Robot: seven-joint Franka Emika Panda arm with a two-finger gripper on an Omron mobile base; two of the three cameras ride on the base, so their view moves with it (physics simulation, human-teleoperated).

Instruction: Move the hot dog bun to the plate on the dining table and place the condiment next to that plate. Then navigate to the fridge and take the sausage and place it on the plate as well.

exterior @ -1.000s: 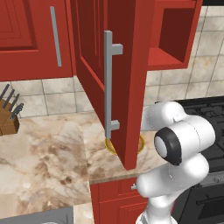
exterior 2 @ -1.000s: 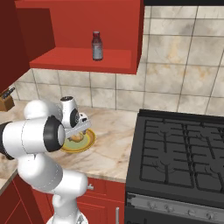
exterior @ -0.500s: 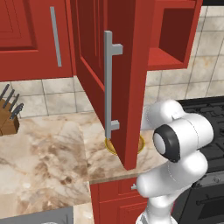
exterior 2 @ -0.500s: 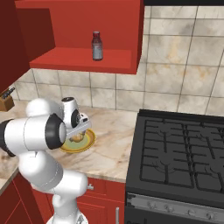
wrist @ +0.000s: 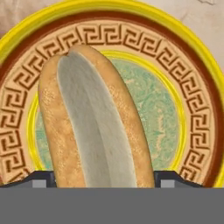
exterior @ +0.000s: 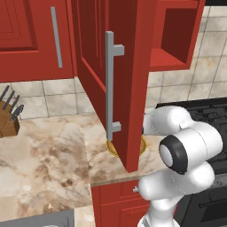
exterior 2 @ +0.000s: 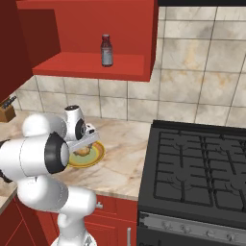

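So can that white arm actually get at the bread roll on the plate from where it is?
Probably yes. In the hand view the hot dog bun lies right between the jaws on the plate, nothing over it. The open cabinet door hides it only from the left base camera.

The hot dog bun (wrist: pixel 94 118) lies on the plate (wrist: pixel 192 109), which sits on the counter (exterior 2: pixel 122 166) left of the range (exterior 2: pixel 197 168)

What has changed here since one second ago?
The arm sank slightly toward the plate. The tool now seems closed on the hot dog bun, which lies on that plate. Plate, bottle and knife block kept their places.
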